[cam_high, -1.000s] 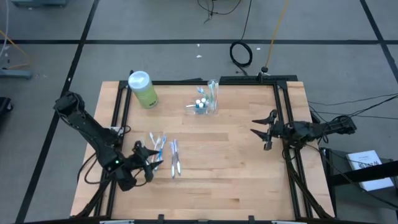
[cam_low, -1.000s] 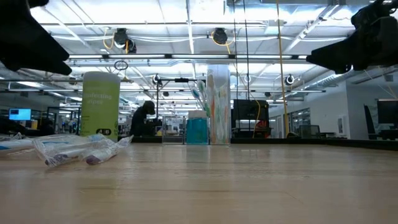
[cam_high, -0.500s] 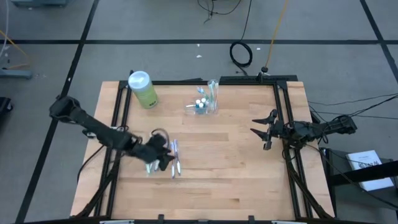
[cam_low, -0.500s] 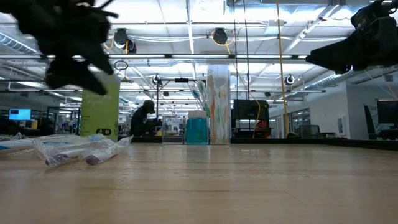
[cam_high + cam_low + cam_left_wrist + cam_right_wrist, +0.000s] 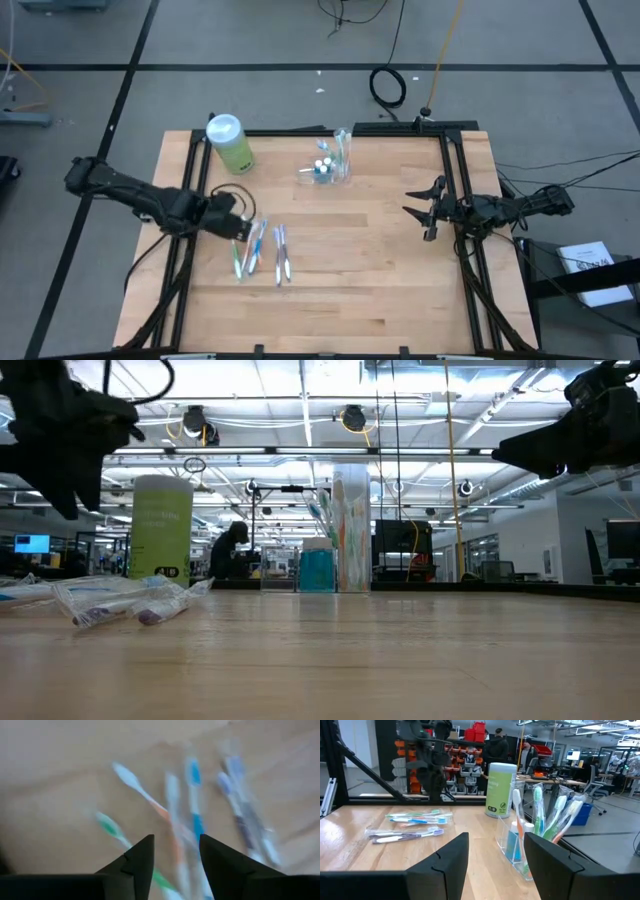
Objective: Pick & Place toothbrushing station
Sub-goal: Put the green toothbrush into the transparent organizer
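Note:
The toothbrushing station point(image 5: 332, 162), a small clear holder with toothbrushes standing in it, rests upright on the far middle of the table; it also shows in the right wrist view point(image 5: 525, 847) and the low view point(image 5: 337, 530). Several loose toothbrushes point(image 5: 262, 250) lie flat on the table's left half. My left gripper point(image 5: 242, 229) hangs above their left end, pointing steeply down, open with nothing between its fingers point(image 5: 176, 855). My right gripper point(image 5: 421, 212) waits open at the right edge, pointing level toward the table's left point(image 5: 495, 855).
A light-green bottle with a white cap point(image 5: 229, 142) stands at the far left, left of the station. Black frame rails point(image 5: 455, 190) run along the table's left, far and right edges. Bare wood point(image 5: 350, 270) lies across the middle and the near side.
My left gripper has swung from the near left corner over the loose toothbrushes and on toward the far edge, sinking a little and rolling about its own line. My right gripper has kept still.

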